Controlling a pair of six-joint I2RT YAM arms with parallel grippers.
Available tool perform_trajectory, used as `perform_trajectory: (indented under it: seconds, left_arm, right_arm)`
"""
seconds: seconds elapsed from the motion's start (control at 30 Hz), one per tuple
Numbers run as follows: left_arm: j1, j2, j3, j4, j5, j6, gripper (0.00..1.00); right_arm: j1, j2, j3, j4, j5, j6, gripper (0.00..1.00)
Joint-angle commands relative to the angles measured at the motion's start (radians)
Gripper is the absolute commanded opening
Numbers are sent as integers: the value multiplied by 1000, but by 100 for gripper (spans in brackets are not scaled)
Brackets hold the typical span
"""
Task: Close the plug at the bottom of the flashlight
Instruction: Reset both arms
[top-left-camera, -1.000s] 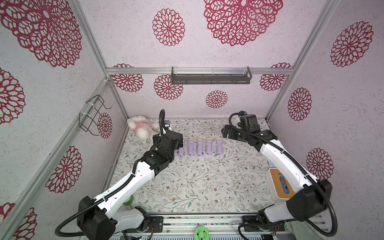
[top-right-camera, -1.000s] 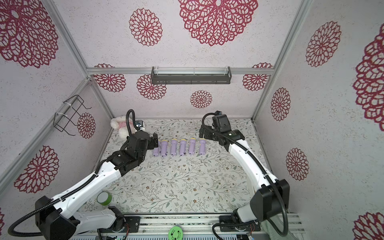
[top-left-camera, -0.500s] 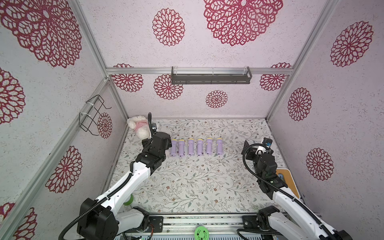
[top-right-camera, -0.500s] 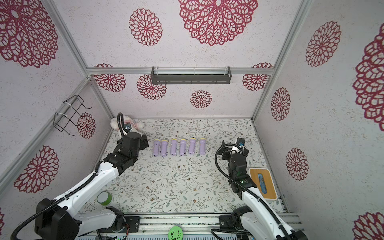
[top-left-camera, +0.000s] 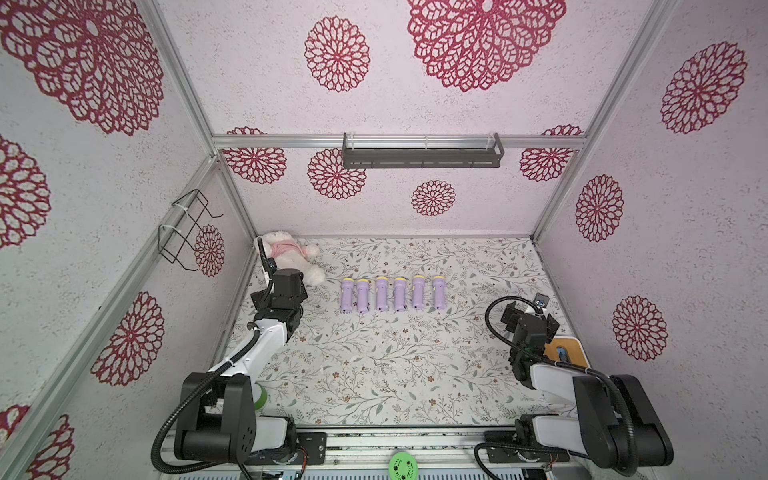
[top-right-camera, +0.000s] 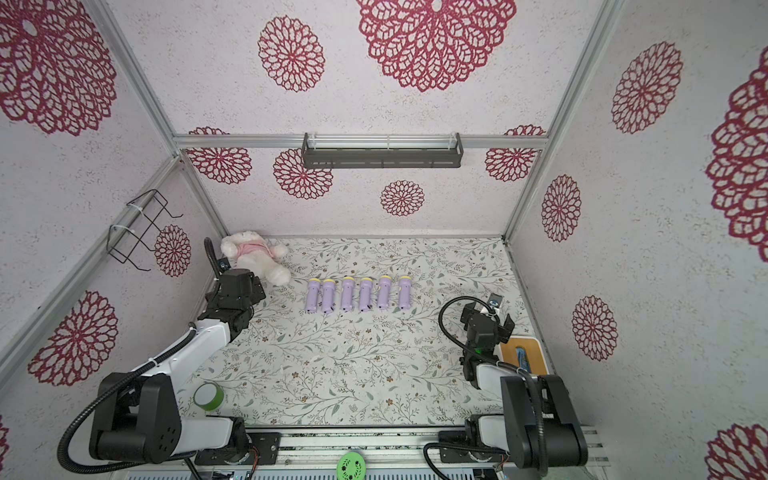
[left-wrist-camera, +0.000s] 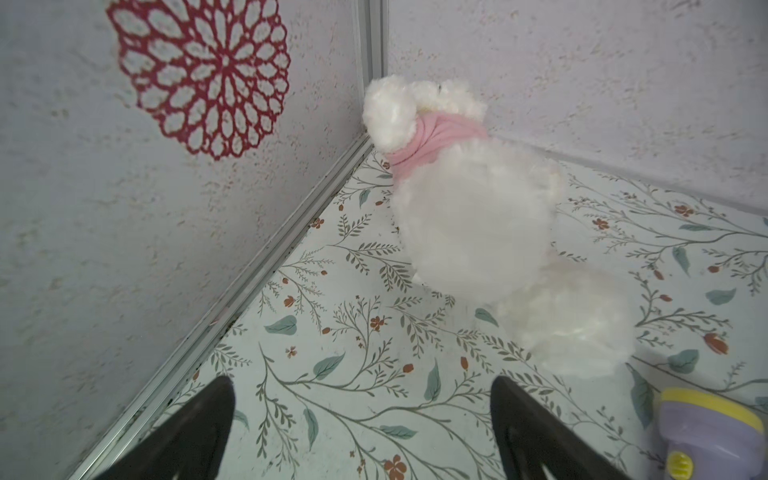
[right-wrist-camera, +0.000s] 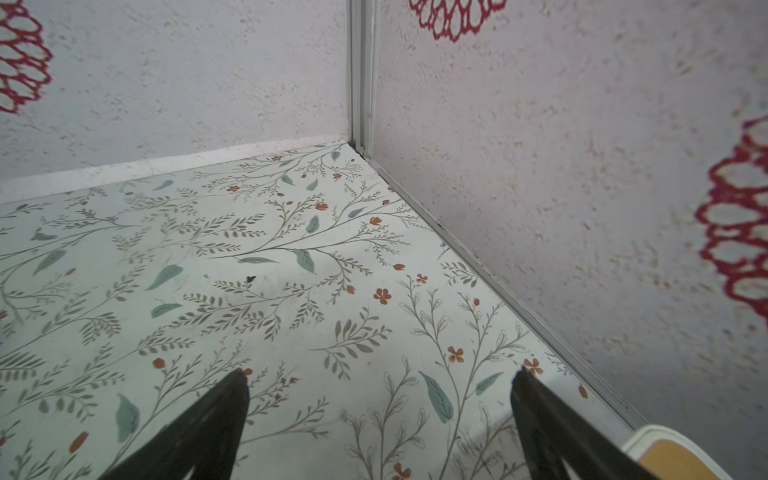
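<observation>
Left gripper spread wide, empty, near the flashlight row; right gripper likewise, well apart from it.

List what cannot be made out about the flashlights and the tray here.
- Flashlights: in both top views, too small to tell whether the bottom plugs are shut.
- End flashlight: left wrist view, cut off by the frame's edge.
- Blue thing on the tray: in a top view, too small to identify.

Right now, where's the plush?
In both top views the plush lies in the far left corner of the table, just left of the row of six flashlights.
</observation>
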Motion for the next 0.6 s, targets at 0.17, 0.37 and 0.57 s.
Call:
perform_trajectory:
  seconds: [0.17,0.37,0.57]
  left_arm:
    - [73,50,-76,258,61,93,97]
    - [104,83,-160,456,123,169,97]
    - [128,119,-246,656,267,215,97]
  right_arm:
    - [-40,147,-65,361,-228,-38,99]
    - [-36,197,-22,315,-287,-64,99]
    - [-20,210,3,303,-246,-69,99]
